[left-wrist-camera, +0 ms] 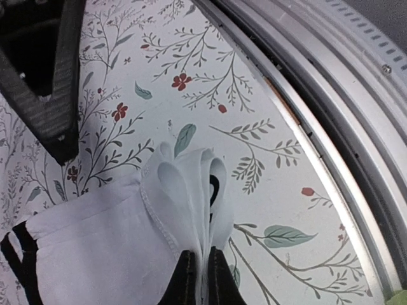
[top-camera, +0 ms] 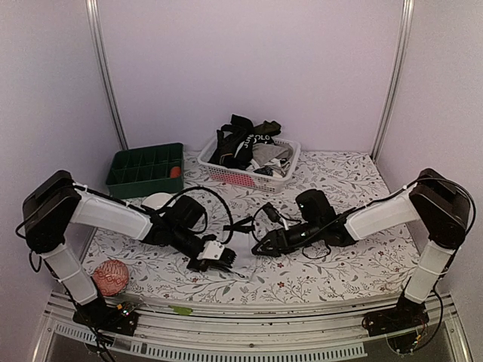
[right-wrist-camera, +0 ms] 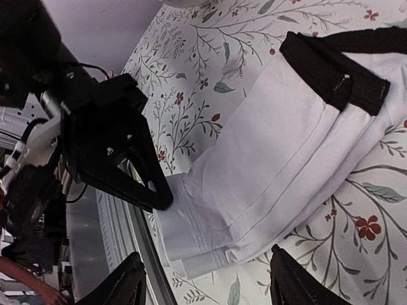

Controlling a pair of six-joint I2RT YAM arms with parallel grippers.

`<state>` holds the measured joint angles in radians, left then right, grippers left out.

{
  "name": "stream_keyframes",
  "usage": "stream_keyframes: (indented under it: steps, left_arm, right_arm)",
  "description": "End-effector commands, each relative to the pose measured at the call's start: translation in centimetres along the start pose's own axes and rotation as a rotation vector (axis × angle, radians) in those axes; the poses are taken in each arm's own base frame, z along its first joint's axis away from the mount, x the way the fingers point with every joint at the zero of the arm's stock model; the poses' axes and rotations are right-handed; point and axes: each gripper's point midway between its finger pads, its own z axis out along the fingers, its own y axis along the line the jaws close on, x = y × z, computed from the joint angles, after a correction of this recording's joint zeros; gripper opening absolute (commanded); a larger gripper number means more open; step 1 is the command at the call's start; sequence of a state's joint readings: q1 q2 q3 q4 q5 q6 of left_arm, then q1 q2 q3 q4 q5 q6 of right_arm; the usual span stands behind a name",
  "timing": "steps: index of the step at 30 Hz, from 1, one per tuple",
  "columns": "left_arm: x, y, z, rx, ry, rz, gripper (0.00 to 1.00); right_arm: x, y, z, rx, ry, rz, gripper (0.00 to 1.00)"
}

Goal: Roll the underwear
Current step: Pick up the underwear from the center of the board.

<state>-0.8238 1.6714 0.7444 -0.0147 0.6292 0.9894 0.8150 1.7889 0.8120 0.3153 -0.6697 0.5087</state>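
A white underwear [right-wrist-camera: 286,146] with a black waistband [right-wrist-camera: 331,70] lies folded flat on the floral table near the front edge. My left gripper [left-wrist-camera: 200,274] is shut on the bunched end of this white underwear [left-wrist-camera: 95,241], whose folds stand up between the fingers. My right gripper [right-wrist-camera: 206,287] hovers open just to the right of the cloth, neither finger touching it. In the top view the left gripper [top-camera: 219,262] and right gripper [top-camera: 259,248] face each other at the table's front middle. More black, white and grey underwear [top-camera: 245,143] is piled in the basket.
The white lattice basket [top-camera: 281,175] stands at the back centre, with a green compartment tray [top-camera: 146,170] to its left. A red patterned ball [top-camera: 111,277] lies front left. The metal front rail [left-wrist-camera: 337,121] runs close beside the cloth.
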Motion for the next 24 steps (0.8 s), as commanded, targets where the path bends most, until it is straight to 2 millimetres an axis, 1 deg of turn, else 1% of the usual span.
stream_keyframes:
  steps: [1,4,5,8,9,11,13,17,18,20,24]
  left_arm:
    - [-0.6,-2.0,-0.7,0.278,-0.107,-0.3,0.0]
    - [-0.9,-0.7,-1.3,0.343,-0.153,-0.388,0.0]
    - [-0.9,-0.7,-1.5,0.372,-0.165,-0.407,0.0]
    - [-1.0,-0.2,-1.4,0.411,-0.184,-0.463,0.0]
    - [-0.4,-0.4,-0.8,0.436,-0.176,-0.5,0.0]
    - [-0.1,-0.2,-0.6,0.456,-0.18,-0.544,0.0]
    - [0.1,0.1,-0.5,0.467,-0.186,-0.566,0.0]
    - [0.4,0.5,-0.3,0.476,-0.187,-0.588,0.0]
    - [0.5,0.5,-0.2,0.48,-0.184,-0.598,0.0]
    - [0.6,0.7,-0.1,0.487,-0.185,-0.607,0.0]
    - [0.8,0.8,0.0,0.494,-0.187,-0.623,0.0]
  right_arm:
    - [0.4,0.4,-1.2,0.118,-0.074,-0.254,0.68]
    - [2.0,1.7,-0.6,0.154,-0.048,-0.393,0.69]
    - [2.5,2.1,-0.3,0.164,-0.041,-0.431,0.69]
    - [3.8,3.3,1.1,0.19,-0.012,-0.558,0.7]
    - [4.2,3.4,1.7,0.203,0.004,-0.608,0.7]
    - [4.2,3.9,2.6,0.217,0.01,-0.66,0.71]
    - [3.9,3.7,3.2,0.259,0.004,-0.727,0.71]
    - [3.0,4.3,3.6,0.301,-0.023,-0.814,0.74]
    - [2.9,4.5,3.7,0.3,-0.026,-0.833,0.76]
    - [3.1,4.6,4.0,0.303,-0.017,-0.869,0.79]
    - [3.6,3.9,4.9,0.307,0.02,-0.914,0.82]
